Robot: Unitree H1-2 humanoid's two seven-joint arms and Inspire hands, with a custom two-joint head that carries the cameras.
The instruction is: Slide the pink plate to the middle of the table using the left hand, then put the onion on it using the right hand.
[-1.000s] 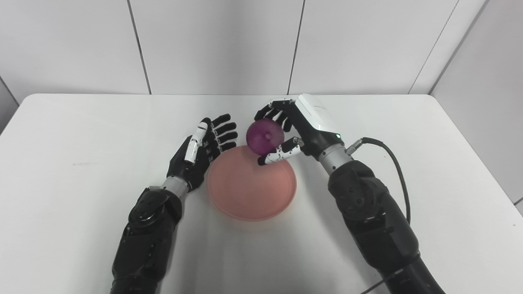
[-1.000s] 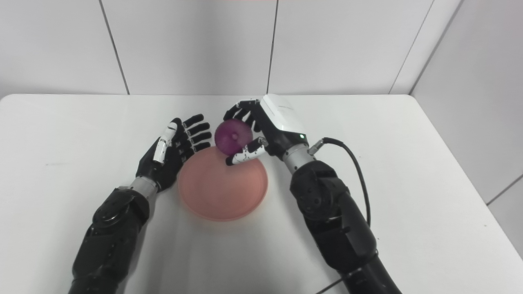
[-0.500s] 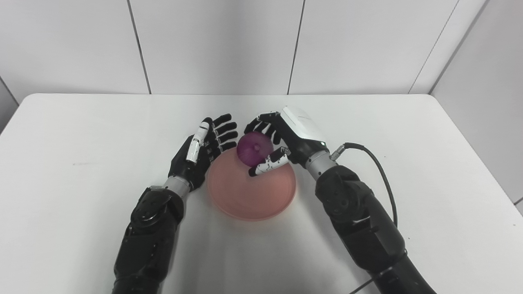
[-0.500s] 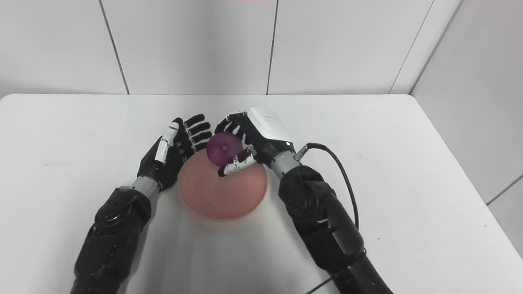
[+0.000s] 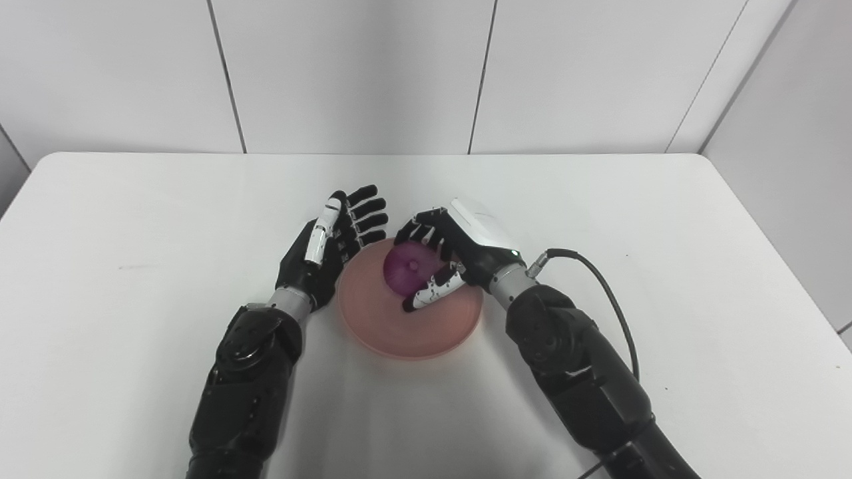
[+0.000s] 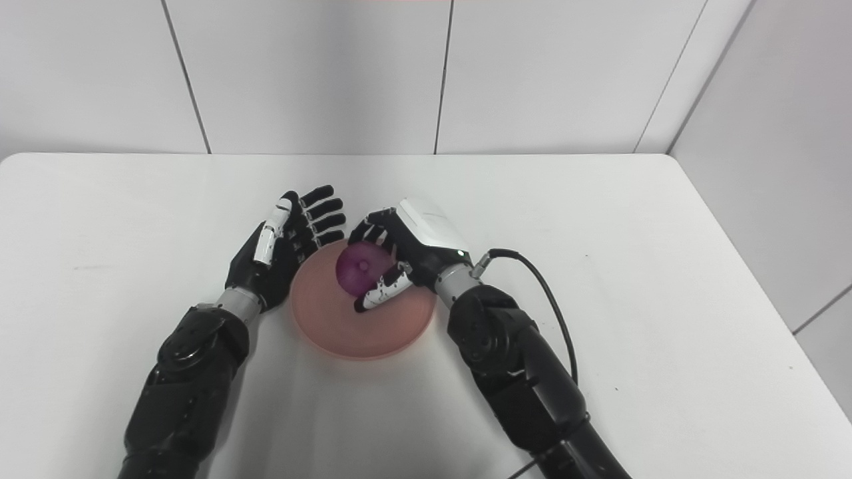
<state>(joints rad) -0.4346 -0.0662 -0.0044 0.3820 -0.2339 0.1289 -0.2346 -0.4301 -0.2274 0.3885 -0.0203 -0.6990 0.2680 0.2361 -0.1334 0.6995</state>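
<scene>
- Two robot hands of mine reach over a white table (image 5: 133, 219), seen from my head cameras looking down.
- My left robot hand (image 5: 333, 243) rests just beside the left rim of the pink plate (image 5: 432, 332), fingers spread apart and holding nothing.
- That plate sits roughly in the middle of the table, so I judge the sliding step done.
- My right robot hand (image 5: 442, 256) is clamped on the purple onion (image 5: 406, 267), fingers curled over its far side and thumb against its near side.
- I hold the onion low over the plate's far half; whether its underside already touches the plate I cannot tell, since my fingers hide the contact.
- What is left, as I judge it: settle the onion fully onto the plate, loosen my right fingers, and lift the hand away without nudging it.
- One risk I see: the onion is round and could roll toward the rim once I let go.
- A dark cable loops from my right wrist across the table, well clear of the plate.
</scene>
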